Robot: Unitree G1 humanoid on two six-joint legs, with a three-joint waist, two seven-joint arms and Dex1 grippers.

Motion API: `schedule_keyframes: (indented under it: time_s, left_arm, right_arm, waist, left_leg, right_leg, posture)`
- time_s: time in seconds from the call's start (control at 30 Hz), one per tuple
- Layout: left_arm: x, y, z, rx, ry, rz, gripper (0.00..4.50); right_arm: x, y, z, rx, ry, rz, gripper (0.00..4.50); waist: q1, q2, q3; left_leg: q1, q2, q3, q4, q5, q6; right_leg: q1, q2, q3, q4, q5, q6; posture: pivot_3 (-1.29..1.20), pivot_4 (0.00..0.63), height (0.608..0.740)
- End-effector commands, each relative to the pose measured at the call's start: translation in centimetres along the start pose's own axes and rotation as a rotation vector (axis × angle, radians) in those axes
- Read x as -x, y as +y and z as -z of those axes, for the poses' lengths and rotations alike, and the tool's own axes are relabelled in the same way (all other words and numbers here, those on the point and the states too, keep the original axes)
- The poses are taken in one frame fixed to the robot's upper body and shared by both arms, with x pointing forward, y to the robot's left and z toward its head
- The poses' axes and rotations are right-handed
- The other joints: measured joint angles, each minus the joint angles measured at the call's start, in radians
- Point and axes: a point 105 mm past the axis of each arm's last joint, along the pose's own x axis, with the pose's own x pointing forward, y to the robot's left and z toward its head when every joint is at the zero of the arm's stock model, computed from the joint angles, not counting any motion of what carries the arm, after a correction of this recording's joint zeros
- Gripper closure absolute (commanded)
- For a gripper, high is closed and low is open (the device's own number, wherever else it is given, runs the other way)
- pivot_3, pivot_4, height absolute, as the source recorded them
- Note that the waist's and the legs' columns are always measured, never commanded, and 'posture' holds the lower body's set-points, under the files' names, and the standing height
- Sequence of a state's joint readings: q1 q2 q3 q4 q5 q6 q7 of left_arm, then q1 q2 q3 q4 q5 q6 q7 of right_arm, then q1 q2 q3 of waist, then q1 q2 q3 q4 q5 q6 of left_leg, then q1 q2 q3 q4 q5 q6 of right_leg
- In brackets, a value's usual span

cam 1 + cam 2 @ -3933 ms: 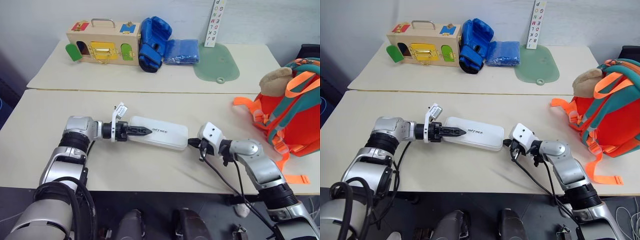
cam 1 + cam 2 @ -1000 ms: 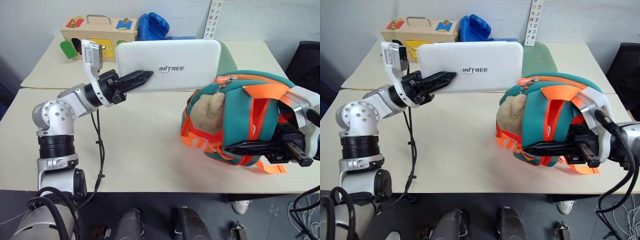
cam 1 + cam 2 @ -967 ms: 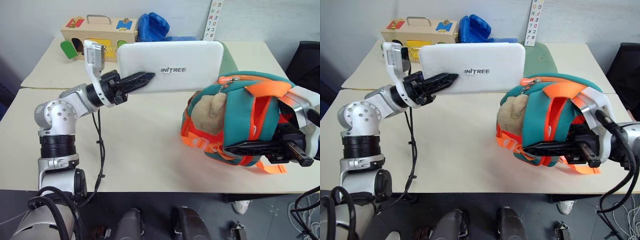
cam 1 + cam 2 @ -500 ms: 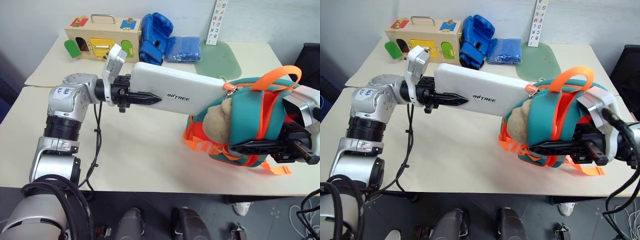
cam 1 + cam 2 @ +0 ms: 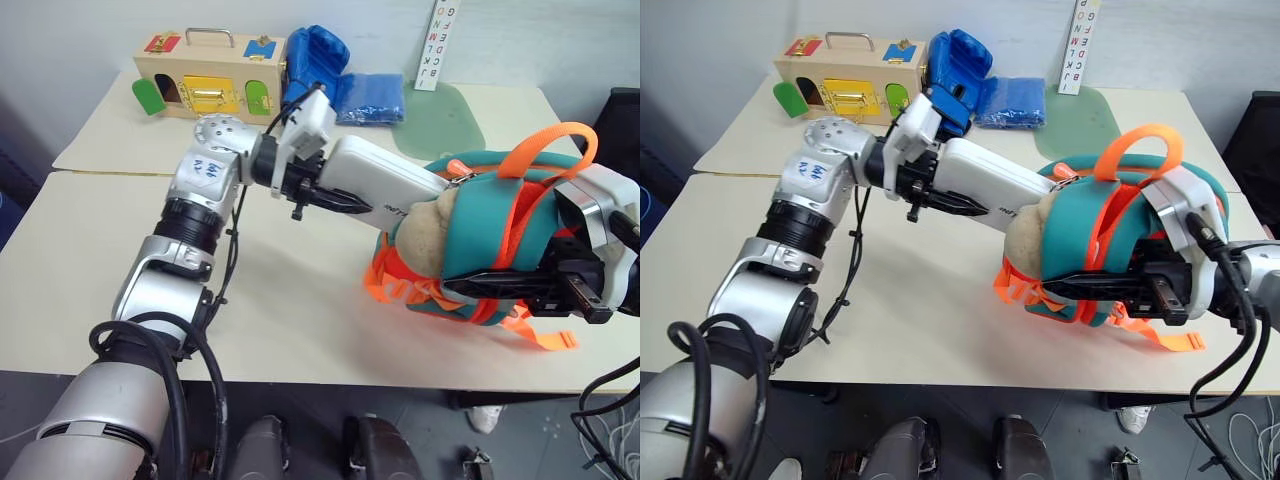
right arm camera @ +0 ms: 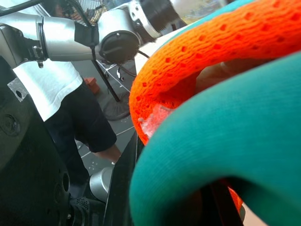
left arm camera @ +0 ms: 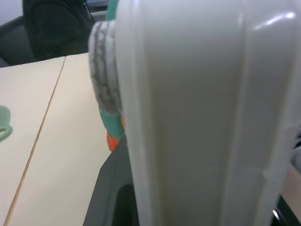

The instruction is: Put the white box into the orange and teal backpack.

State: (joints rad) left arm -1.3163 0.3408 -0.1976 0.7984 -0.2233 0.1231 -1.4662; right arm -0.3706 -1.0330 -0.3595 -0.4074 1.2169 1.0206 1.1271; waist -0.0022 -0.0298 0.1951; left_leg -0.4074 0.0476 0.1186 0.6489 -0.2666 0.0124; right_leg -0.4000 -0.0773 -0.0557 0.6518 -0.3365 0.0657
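letter chart [image 5: 441, 45] reading downward "GFEDCB"

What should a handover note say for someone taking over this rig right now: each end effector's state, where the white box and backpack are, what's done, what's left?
Left end effector: shut on the white box, held off the table, its far end at the backpack's opening by the tan plush part.
Right end effector: shut on the orange and teal backpack, holding it at the table's right edge, mouth facing the box.
Done: box picked up and brought to the opening.
Left: push the box fully inside, then release. How far it is in cannot be told.
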Motion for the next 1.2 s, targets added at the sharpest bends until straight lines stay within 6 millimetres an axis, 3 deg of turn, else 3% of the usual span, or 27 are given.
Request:
schedule_keyframes:
  time_s: [0.03, 0.37, 0.43, 0.53, 0.73, 0.83, 0.97, 1.03, 1.2]
  left_arm:
    - [-0.6, 0.4, -1.0, -0.067, 0.020, 0.022, 3.18]
    - [-8.7, 0.2, 0.0, 0.060, -0.110, -0.012, 3.18]
    - [-9.4, 0.6, 0.4, 0.106, -0.129, -0.062, 2.47]
    - [-7.9, 0.7, 0.6, 0.120, -0.145, -0.077, 1.68]
    - [-0.8, -1.0, 0.9, 0.157, -0.142, -0.067, 0.04]
    - [2.6, -2.0, -0.6, 0.182, -0.195, -0.098, 0.04]
    - [5.7, -3.2, -3.4, 0.234, -0.298, -0.124, 0.04]
    - [5.0, -3.8, -5.1, 0.229, -0.355, -0.128, 0.04]
    - [1.2, -3.8, -4.7, 0.192, -0.305, -0.155, 0.04]
  right_arm:
    - [-0.1, 0.4, -0.9, 0.059, -0.031, -0.009, 4.49]
    - [-1.7, -0.1, -0.5, 0.077, -0.074, 0.000, 4.49]
    - [-1.8, -0.3, -0.3, 0.073, -0.078, 0.016, 4.50]
    - [-1.8, -0.5, -0.1, 0.061, -0.088, 0.035, 4.50]
    - [-2.1, -0.6, 0.6, 0.031, -0.119, 0.066, 4.50]
    - [-2.3, -0.7, 1.1, 0.024, -0.124, 0.084, 4.50]
    - [-2.3, -1.0, 1.5, 0.013, -0.127, 0.109, 4.50]
    - [-2.2, -1.1, 1.5, 0.007, -0.131, 0.117, 4.50]
    - [-2.2, -1.4, 1.4, 0.007, -0.130, 0.122, 4.50]
  waist:
    - [-0.004, 0.000, 0.000]
    - [0.001, 0.000, 0.000]
    - [0.000, 0.000, 0.000]
    - [-0.004, 0.000, 0.000]
    - [-0.030, 0.000, 0.000]
    - [-0.026, 0.000, 0.000]
    - [-0.018, 0.000, 0.000]
    - [-0.015, 0.000, 0.000]
    - [0.002, 0.000, 0.000]
  left_leg:
    - [0.000, 0.000, 0.001, 0.000, 0.000, 0.000]
    - [-0.002, 0.000, 0.001, 0.002, 0.000, 0.000]
    - [-0.002, 0.000, 0.001, 0.002, 0.000, 0.000]
    - [-0.002, 0.000, 0.001, 0.002, 0.000, 0.000]
    - [0.001, 0.002, 0.000, -0.002, 0.003, -0.005]
    - [0.001, 0.003, 0.000, -0.002, 0.006, -0.010]
    - [0.000, 0.001, -0.001, 0.000, 0.006, -0.009]
    - [0.000, 0.001, -0.001, 0.001, 0.006, -0.008]
    - [0.003, -0.001, -0.003, 0.002, 0.005, -0.007]
  right_leg:
    - [-0.001, 0.000, 0.001, 0.000, 0.000, 0.000]
    - [-0.002, 0.000, 0.001, 0.001, 0.000, 0.001]
    - [-0.003, 0.000, 0.000, 0.002, 0.001, 0.001]
    - [-0.003, 0.000, 0.001, 0.002, 0.001, 0.001]
    - [-0.003, 0.002, 0.001, 0.005, -0.001, -0.001]
    - [-0.003, 0.003, 0.001, 0.007, -0.001, -0.002]
    - [-0.003, 0.001, 0.001, 0.007, -0.001, -0.002]
    - [-0.002, 0.000, 0.001, 0.007, -0.001, -0.001]
    - [0.005, 0.000, 0.001, 0.003, 0.001, 0.001]
  posture:
    - [0.00, 0.150, 0.740]
    - [0.00, 0.150, 0.740]
    - [0.00, 0.150, 0.740]
    - [0.00, 0.150, 0.740]
    - [0.00, 0.150, 0.740]
    - [0.00, 0.150, 0.740]
    - [0.00, 0.150, 0.740]
    - [0.00, 0.150, 0.740]
    - [0.00, 0.150, 0.740]
